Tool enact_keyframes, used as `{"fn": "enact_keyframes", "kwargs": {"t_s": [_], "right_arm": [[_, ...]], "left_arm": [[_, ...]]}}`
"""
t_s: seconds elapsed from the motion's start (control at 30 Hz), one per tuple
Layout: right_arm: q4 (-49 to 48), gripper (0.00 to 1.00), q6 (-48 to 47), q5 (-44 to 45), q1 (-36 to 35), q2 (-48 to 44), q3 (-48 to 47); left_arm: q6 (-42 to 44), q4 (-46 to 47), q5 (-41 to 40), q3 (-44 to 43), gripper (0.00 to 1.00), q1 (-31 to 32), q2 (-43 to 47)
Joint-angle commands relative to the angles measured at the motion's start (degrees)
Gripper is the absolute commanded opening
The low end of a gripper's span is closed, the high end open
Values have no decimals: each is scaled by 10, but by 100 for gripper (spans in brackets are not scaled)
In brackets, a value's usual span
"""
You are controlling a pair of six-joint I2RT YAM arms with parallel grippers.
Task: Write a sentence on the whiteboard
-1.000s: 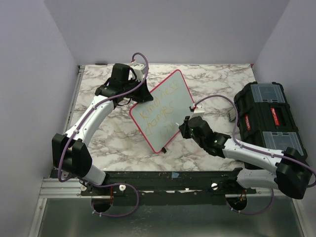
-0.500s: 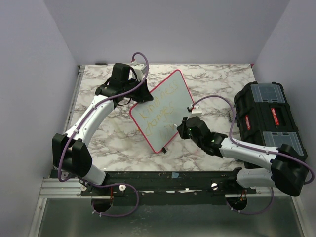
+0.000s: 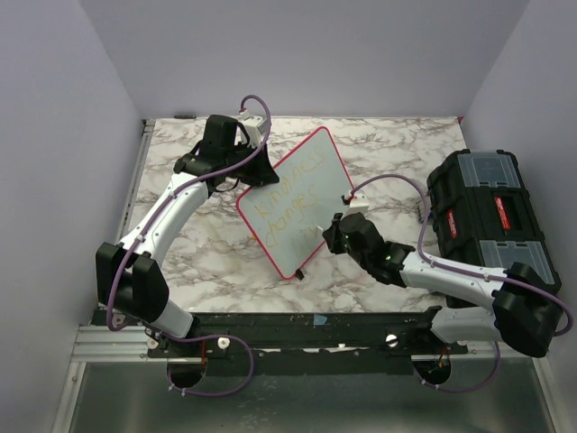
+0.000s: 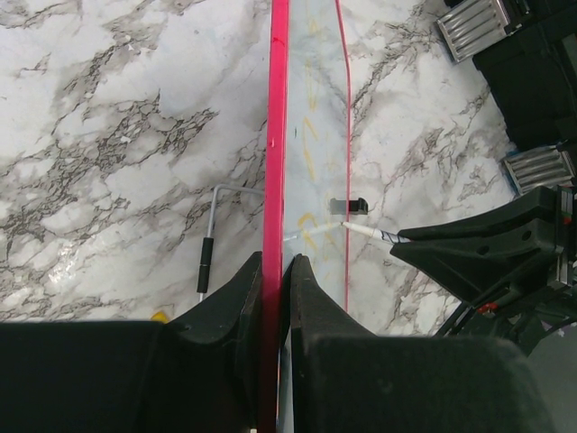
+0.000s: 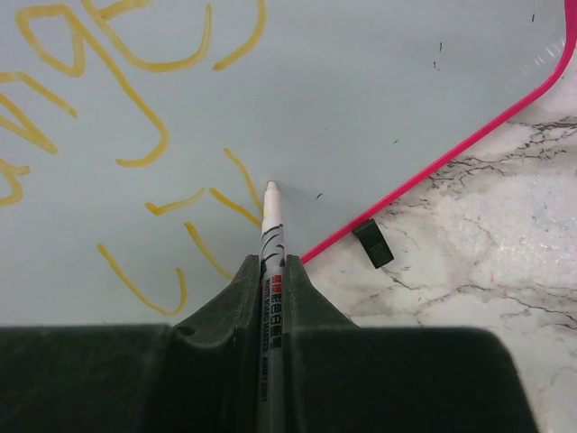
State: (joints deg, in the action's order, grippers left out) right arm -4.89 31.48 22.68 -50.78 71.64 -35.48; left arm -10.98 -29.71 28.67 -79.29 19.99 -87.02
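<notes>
Gripping the pinkish-red frame of the flat rectangular white whiteboard (image 4: 320, 108), the left claw (image 4: 275, 264) is clenched on the board's edge and holds it tilted up from the marbled tabletop (image 3: 207, 248). The right claw (image 5: 272, 263) is clamped tight on a thin white marker pen (image 5: 270, 221). The pen's tip touches the board among the yellow handwritten letters of the sentence (image 5: 135, 108), near the frame.
</notes>
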Motion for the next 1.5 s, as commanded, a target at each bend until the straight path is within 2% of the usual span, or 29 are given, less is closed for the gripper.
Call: {"fn": "enact_keyframes", "kwargs": {"t_s": [0.0, 0.87, 1.47], "right_arm": [[-24, 1, 7, -8, 3, 20, 14], [-15, 1, 2, 17, 20, 18, 12], [0, 1, -22, 28, 29, 18, -28]], "left_arm": [[70, -51, -94, 0, 0, 0, -17], [70, -53, -100, -1, 0, 2, -16], [70, -54, -99, -1, 0, 4, -20]]}}
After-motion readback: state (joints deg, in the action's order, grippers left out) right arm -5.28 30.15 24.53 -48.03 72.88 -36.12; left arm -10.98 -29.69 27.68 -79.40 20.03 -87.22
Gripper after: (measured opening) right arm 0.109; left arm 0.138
